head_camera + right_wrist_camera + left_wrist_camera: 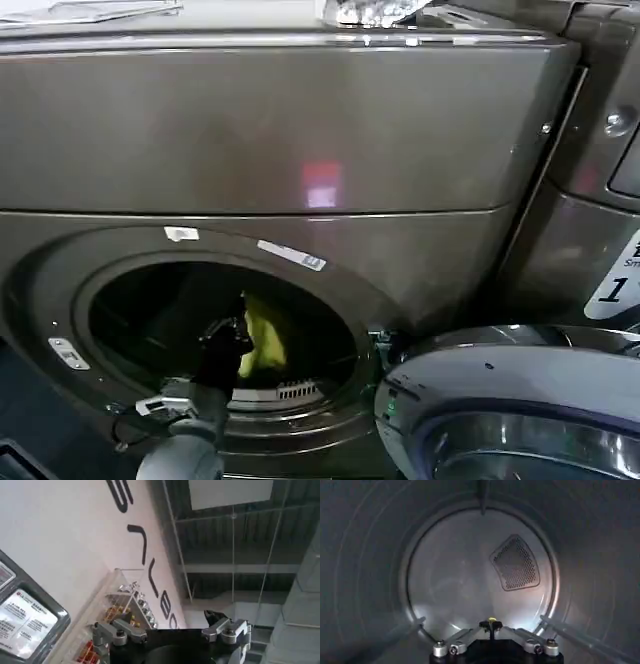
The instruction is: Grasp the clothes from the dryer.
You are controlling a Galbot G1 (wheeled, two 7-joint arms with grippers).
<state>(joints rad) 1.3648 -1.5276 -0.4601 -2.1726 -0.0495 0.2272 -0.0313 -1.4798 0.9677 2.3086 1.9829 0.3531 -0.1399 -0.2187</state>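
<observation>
My left gripper is closed on the clothes, a yellow-green bundle hanging from its tip just inside the round opening of the dryer. Seen from my wrist, the fingers meet at a point, with a speck of yellow pinched between them, and beyond them lie the bare drum and its perforated vent. From my head, the arm reaches in over the lower lip of the opening, and the cloth dangles beside the gripper, clear of the drum floor as far as I can judge. The open door stands to the right of the opening.

My right gripper is parked away from the work, pointed up toward a wall and ceiling, its fingers spread and holding nothing.

The hold looks thin, taken on a small fold of fabric, so the bundle could slip free under its own weight. The hanging cloth might also drag or catch on the rim of the opening on the way out, which could tug it loose.
</observation>
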